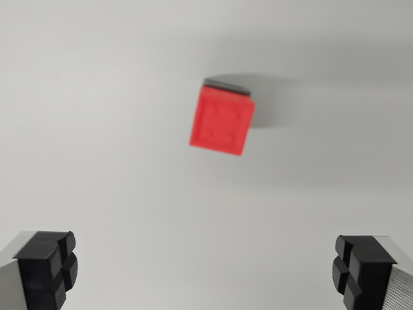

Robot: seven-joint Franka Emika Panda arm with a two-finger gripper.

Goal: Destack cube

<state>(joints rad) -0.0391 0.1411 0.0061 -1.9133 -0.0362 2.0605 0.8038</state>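
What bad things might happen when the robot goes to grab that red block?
The red cube sits turned at an angle to the open gripper, so the fingers may catch corners and twist it. A dark block peeks out beneath it; closing too low might grab or knock that one too.

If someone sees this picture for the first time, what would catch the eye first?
The red cube stands out, slightly above the middle on a plain pale surface, with a dark edge of something beneath it showing at its top. Next come the two black fingertips in the bottom corners, wide apart and holding nothing.
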